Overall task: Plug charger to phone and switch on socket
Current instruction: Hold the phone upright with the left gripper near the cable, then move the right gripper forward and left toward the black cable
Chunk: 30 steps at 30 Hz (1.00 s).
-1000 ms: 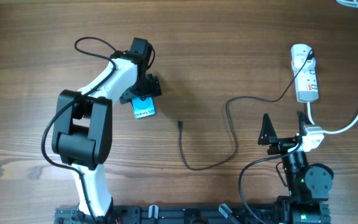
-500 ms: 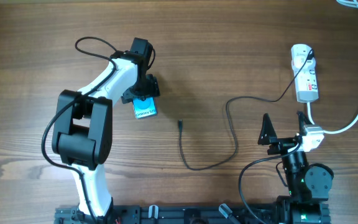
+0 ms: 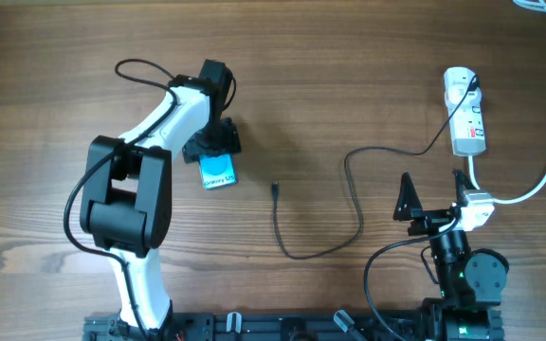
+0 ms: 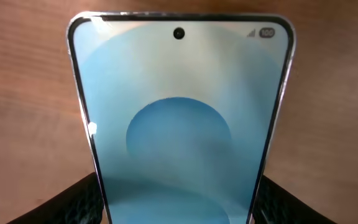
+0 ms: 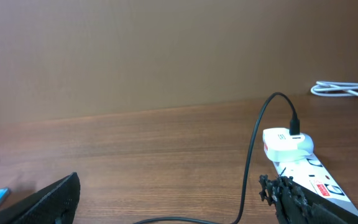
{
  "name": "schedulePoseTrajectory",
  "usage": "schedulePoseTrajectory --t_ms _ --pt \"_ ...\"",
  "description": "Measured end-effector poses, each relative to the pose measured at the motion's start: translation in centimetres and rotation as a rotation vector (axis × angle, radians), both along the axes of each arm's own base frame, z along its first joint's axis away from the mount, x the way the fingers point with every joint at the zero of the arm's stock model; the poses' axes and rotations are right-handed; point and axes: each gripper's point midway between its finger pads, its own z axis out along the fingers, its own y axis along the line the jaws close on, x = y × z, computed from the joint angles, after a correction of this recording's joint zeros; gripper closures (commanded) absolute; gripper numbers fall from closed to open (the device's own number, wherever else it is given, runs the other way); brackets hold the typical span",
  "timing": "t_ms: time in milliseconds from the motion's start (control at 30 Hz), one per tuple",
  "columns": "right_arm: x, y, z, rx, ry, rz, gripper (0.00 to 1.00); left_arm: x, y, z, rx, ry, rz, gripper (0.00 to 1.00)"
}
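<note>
The phone (image 3: 218, 171) lies flat on the wooden table, its turquoise screen (image 4: 179, 124) facing up. My left gripper (image 3: 212, 150) is over its far end, and both black fingers (image 4: 61, 205) press the phone's long edges, shut on it. The charger (image 3: 349, 189), a thin black cable, runs from a white adapter (image 5: 284, 143) on the socket (image 3: 466, 123) and loops across the table. Its plug tip (image 3: 275, 188) lies free to the right of the phone. My right gripper (image 3: 434, 194) stands open above the table, just in front of the socket (image 5: 319, 183), holding nothing.
A thick white lead (image 3: 538, 180) curves from the socket past the right arm to the back right corner, and coils there (image 5: 347, 90). The left arm's black base link (image 3: 121, 204) stands at the front left.
The left fingers have closed in on the phone. The phone has kept its slight tilt and shifted slightly toward the front. The right arm has not moved.
</note>
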Motion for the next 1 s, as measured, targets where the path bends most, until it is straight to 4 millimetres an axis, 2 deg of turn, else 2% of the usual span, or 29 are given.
schedulePoseTrajectory --t_ms 133,533,667,833,933,1000 --pt "0.0 0.0 0.0 0.0 0.0 0.0 0.0 -1.8 0.8 0.6 0.037 0.077 -0.004 0.26" --pt "0.0 0.0 0.2 -0.001 -0.007 0.0 0.0 -1.1 0.4 1.9 0.019 0.054 -0.004 0.27" --pt "0.0 0.0 1.2 -0.002 -0.05 0.002 0.0 -0.4 -0.8 1.9 -0.046 0.03 -0.002 0.26" --pt "-0.2 0.3 3.2 -0.003 -0.131 0.019 0.0 -0.6 -2.0 1.9 -0.114 0.045 0.0 0.26" --pt "-0.8 1.3 5.5 0.011 -0.224 0.076 0.0 -0.7 -2.3 2.0 -0.134 0.05 0.0 0.27" --pt "-1.2 2.2 6.3 0.01 -0.254 0.134 0.0 -0.8 -2.5 2.0 -0.142 0.052 0.0 0.27"
